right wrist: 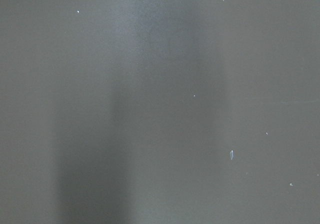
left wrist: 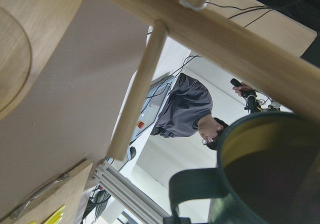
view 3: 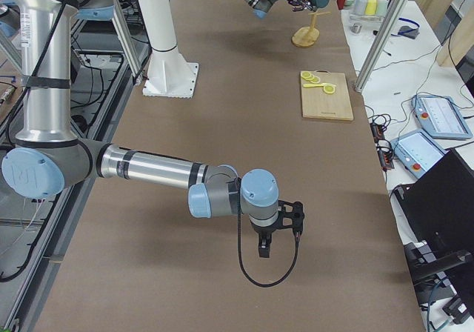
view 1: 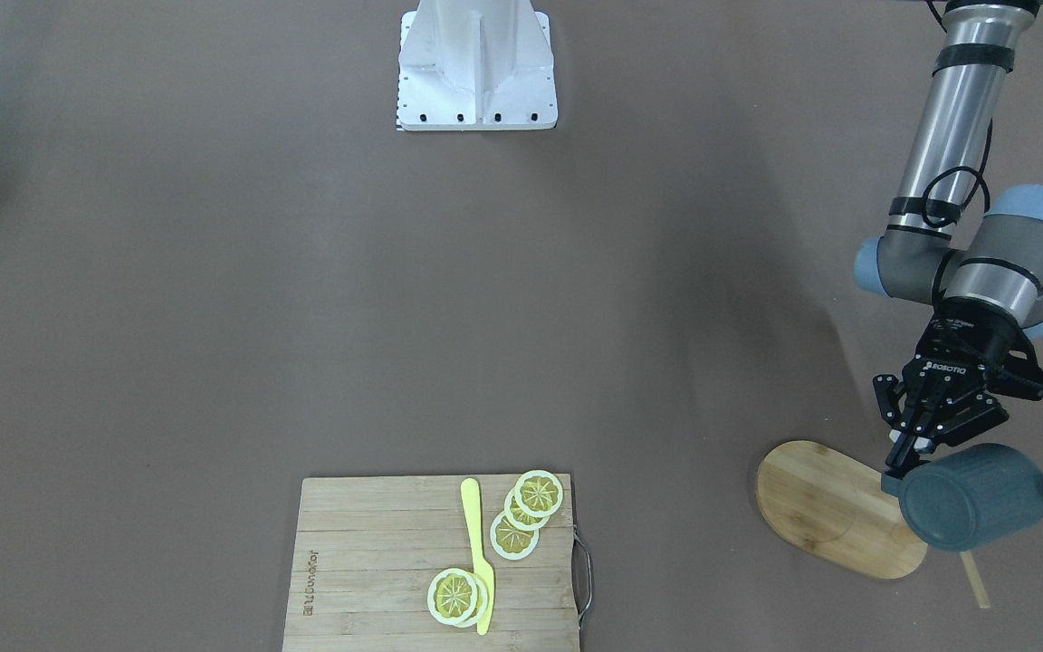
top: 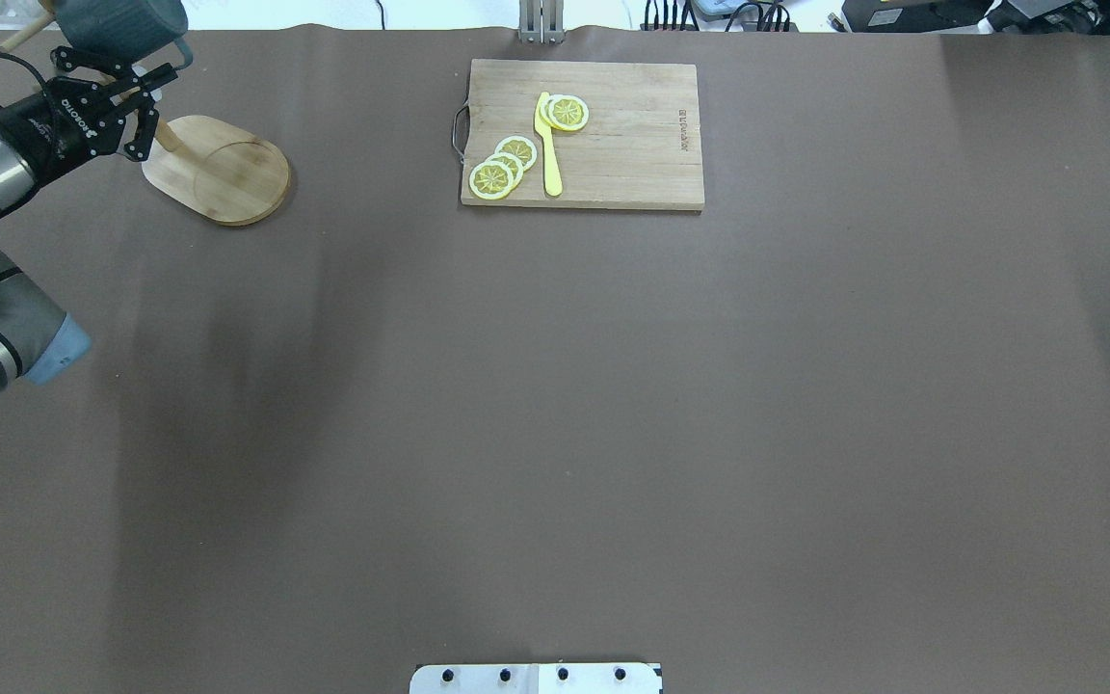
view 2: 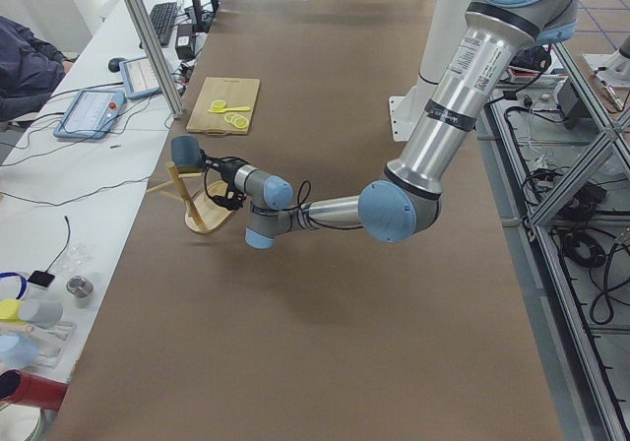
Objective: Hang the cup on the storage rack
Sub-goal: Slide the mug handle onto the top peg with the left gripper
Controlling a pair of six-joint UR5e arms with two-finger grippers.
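Left gripper [view 1: 904,455] clenched on the cup [view 1: 974,496], held sideways by the storage rack [view 1: 834,507]. Line the cup's open mouth up with that peg [left wrist: 137,91], slide on gently, only then release.

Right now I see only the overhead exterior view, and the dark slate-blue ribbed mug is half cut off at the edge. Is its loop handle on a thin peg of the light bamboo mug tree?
Observer: No. In the left wrist view the dark slate-blue ribbed mug has its handle apart from the nearest peg of the light bamboo mug tree.
Operator: How is the mug held?
Observer: The front-facing view shows it on its side, the left gripper shut on its handle end, above the tree's oval base.
Operator: And the other arm?
Observer: The exterior right view shows the right gripper over the brown table, at the end away from the tree.
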